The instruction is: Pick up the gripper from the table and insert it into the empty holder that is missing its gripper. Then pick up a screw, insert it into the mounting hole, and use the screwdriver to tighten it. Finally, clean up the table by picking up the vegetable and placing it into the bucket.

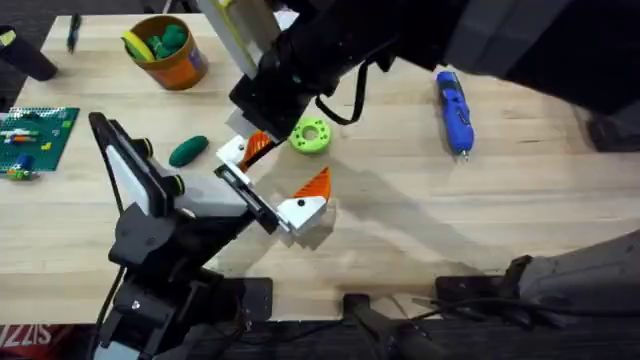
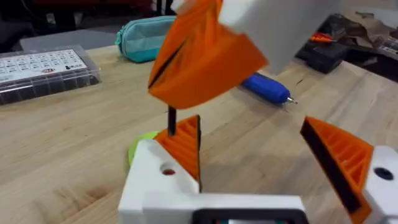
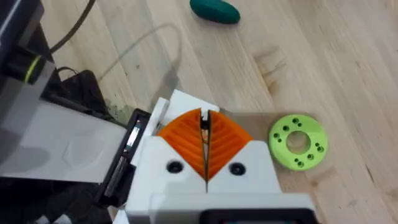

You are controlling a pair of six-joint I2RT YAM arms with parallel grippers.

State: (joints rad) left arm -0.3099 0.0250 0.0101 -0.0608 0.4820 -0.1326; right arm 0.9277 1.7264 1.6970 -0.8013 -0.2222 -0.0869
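Note:
The gripper (image 1: 238,152), a white block with an orange wedge (image 2: 181,152), sits on the far end of the black holder (image 1: 245,196) plate on the left arm with green knobs. A second white-and-orange finger (image 1: 308,196) sits at the plate's near end, so my left gripper (image 2: 249,134) stands open. My right gripper (image 3: 204,121) reaches in from the far right and hangs over the white block, shut on a thin dark screw (image 2: 171,118). The blue screwdriver (image 1: 453,108) lies at the right. The dark green vegetable (image 1: 188,150) lies just beyond the holder, by the green knobs. The orange bucket (image 1: 170,55) stands at the back left.
A lime-green ring (image 1: 310,135) lies just beyond the holder. A green board with small parts (image 1: 35,135) sits at the left edge. A teal pouch (image 2: 146,37) and a clear parts box (image 2: 43,68) lie on the table, at its far side. The bucket holds yellow and green items.

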